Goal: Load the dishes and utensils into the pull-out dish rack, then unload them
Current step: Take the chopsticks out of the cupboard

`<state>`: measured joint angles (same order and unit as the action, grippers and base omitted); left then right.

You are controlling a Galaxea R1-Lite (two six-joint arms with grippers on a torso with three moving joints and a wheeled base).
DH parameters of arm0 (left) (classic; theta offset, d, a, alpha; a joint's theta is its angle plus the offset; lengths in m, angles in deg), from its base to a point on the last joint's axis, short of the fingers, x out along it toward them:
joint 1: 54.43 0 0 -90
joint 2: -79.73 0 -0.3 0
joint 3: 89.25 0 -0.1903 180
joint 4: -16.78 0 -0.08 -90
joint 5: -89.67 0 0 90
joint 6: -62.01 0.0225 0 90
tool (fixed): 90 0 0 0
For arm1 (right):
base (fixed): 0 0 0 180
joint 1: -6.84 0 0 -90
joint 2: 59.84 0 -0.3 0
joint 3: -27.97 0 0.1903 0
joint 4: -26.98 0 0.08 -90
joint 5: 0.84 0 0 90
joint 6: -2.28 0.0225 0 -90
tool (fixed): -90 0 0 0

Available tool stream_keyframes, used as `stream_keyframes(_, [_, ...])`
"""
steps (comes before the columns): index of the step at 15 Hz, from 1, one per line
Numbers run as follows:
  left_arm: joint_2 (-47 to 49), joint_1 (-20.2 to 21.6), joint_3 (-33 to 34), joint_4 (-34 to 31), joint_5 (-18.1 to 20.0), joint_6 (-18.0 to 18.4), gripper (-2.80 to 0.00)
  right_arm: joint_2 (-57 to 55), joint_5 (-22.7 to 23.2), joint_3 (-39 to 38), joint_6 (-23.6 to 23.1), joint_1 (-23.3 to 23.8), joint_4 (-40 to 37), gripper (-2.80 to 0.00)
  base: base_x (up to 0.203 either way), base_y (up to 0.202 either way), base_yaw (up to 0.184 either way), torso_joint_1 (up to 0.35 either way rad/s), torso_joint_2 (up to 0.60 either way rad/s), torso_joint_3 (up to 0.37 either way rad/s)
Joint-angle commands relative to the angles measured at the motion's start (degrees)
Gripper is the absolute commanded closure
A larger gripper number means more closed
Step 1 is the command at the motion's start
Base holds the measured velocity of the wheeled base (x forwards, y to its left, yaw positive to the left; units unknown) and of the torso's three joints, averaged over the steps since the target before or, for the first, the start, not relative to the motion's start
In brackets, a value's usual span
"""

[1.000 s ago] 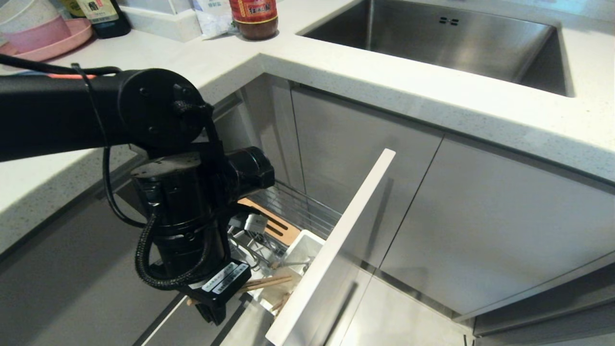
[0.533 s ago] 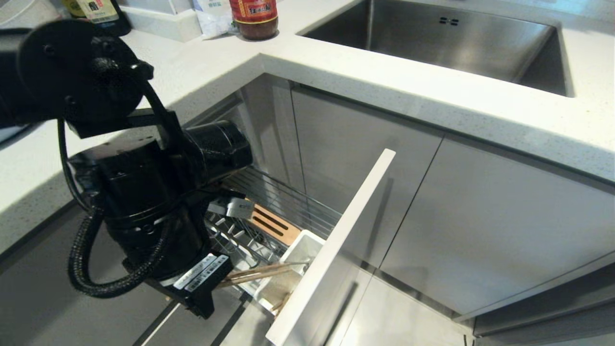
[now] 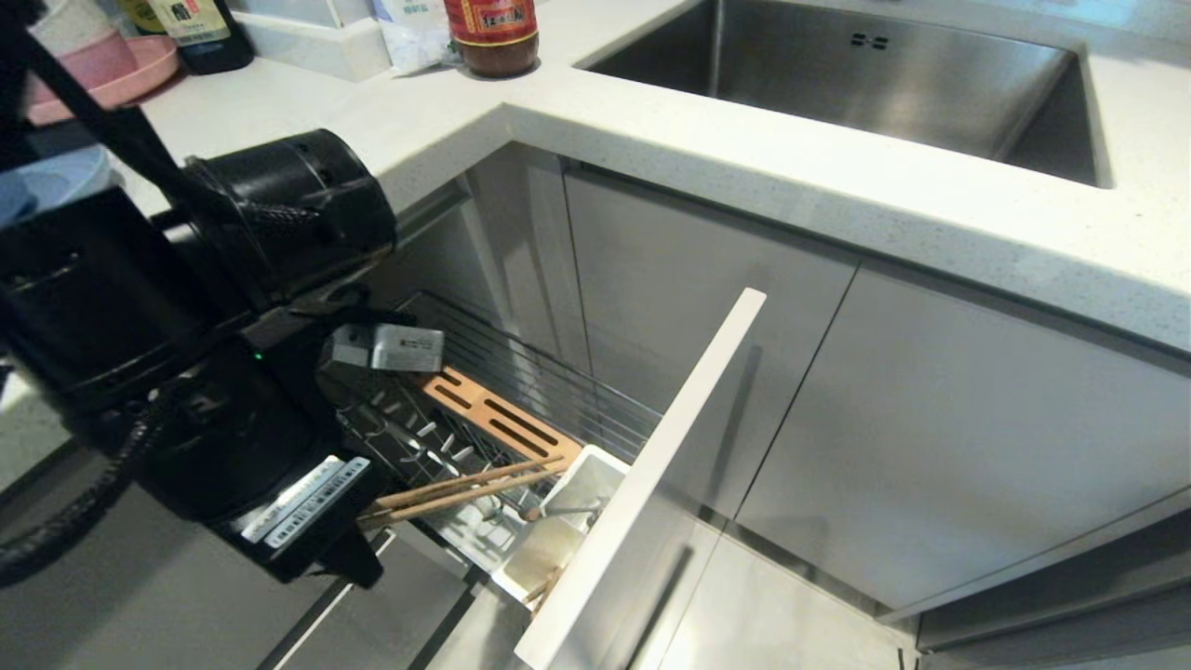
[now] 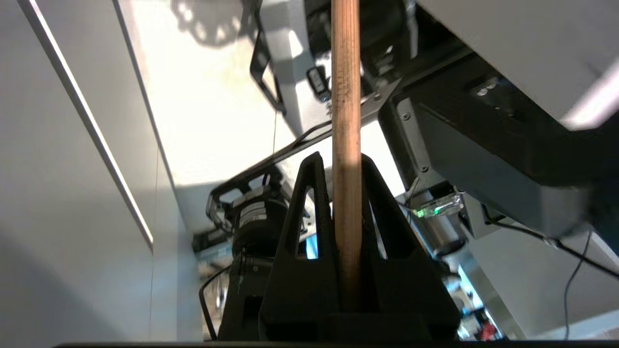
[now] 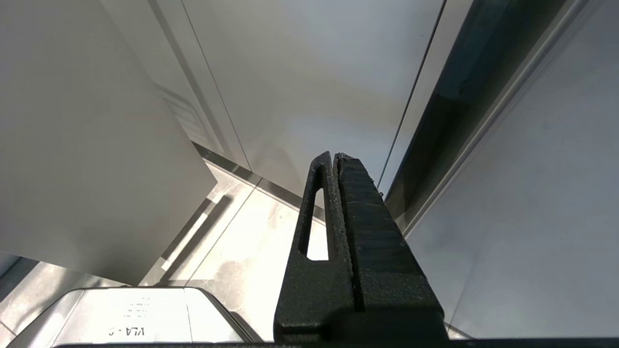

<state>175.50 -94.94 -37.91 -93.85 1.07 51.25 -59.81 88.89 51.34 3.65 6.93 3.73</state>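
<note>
The pull-out dish rack (image 3: 521, 372) stands open, with its wooden strip (image 3: 498, 423), white cutlery cup (image 3: 582, 479) and pale front panel (image 3: 670, 437). My left gripper (image 3: 365, 535) hangs at the rack's near left side, shut on the wooden chopsticks (image 3: 465, 486). They slant out over the prongs, tips above the cup. In the left wrist view a chopstick (image 4: 346, 96) runs straight out of the left gripper (image 4: 341, 162). A silver spoon (image 3: 563, 510) sits in the cup. A light blue dish (image 3: 51, 177) shows partly behind the arm. My right gripper (image 5: 333, 157) is shut and empty, parked low by the cabinet fronts.
A pink plate with stacked bowls (image 3: 93, 56), bottles (image 3: 200, 33) and a red-capped jar (image 3: 493, 37) stand along the back of the white countertop (image 3: 744, 158). The steel sink (image 3: 865, 84) lies at the right. Grey cabinet doors (image 3: 930, 428) flank the rack.
My left arm has risen and swung left with the chopsticks, lifting them from the cup's level to above the rack. The wooden strip and prongs are now uncovered. The right arm has not moved.
</note>
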Motion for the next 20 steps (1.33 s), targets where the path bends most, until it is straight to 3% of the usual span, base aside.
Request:
stream_keyframes(1, [-3.71, -0.67, -0.9, -0.4, -0.09, -0.13, 0.0, 0.16, 0.0, -0.09, 0.03, -0.01, -0.02, 0.0, 0.0, 0.0, 0.0, 0.0, 0.0, 0.0])
stream_keyframes(4, [-7.8, -0.79, -1.85, -0.4, -2.86, -0.27, 0.0, 0.17, 0.0, -0.09, 0.03, -0.01, 0.02, 0.0, 0.0, 0.0, 0.0, 0.0, 0.0, 0.0])
stream_keyframes(8, [-13.37, -0.71, -4.46, -0.27, -3.47, -0.62, 0.0, 0.15, 0.0, -0.09, 0.01, -0.01, -0.01, 0.0, 0.0, 0.0, 0.0, 0.0, 0.0, 0.0])
stream_keyframes(12, [-18.46, 0.09, -4.42, 5.74, -3.42, -1.24, 0.0, 0.15, 0.0, -0.09, 0.03, -0.01, 0.06, 0.0, 0.0, 0.0, 0.0, 0.0, 0.0, 0.0])
stream_keyframes(16, [-24.26, 4.49, -4.4, 12.77, -3.5, -1.2, 0.0, 0.15, 0.0, -0.09, 0.01, -0.01, 0.05, 0.0, 0.0, 0.0, 0.0, 0.0, 0.0, 0.0])
stream_keyframes(20, [-30.61, 11.5, -4.23, 21.42, -3.82, -1.11, 0.0, 0.15, 0.0, -0.09, 0.03, -0.01, -0.03, 0.0, 0.0, 0.0, 0.0, 0.0, 0.0, 0.0])
